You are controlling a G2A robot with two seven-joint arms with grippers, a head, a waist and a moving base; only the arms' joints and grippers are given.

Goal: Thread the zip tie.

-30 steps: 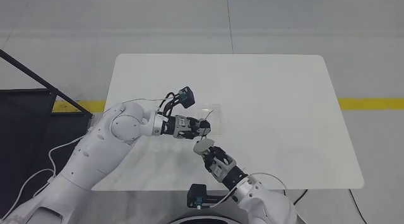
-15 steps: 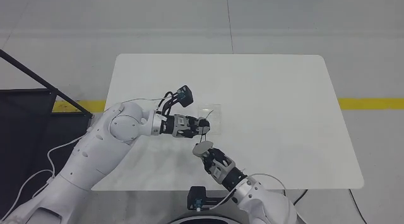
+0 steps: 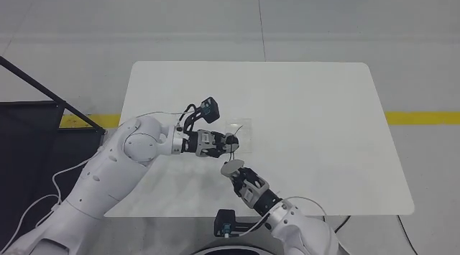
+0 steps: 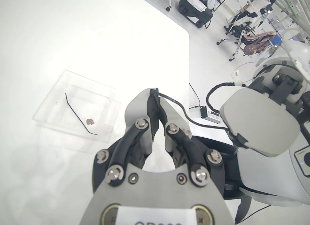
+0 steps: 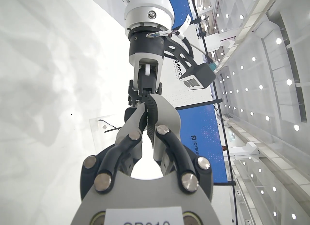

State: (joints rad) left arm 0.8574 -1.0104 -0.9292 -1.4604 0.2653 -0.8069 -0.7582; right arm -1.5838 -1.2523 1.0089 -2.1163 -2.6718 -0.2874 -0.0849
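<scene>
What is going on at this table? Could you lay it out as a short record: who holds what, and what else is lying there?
table: white, both arms meet above its middle
left gripper: shut on one end of the zip tie
right gripper: shut on the zip tie's other end, close to the left gripper
clear tray: on the table just past the grippers
in the tray: a black strip and a small brown bit
threading: no closed loop visible

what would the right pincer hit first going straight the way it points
Most likely the left pincer, right ahead and almost tip to tip with the right pincer; depth is unclear.
</scene>
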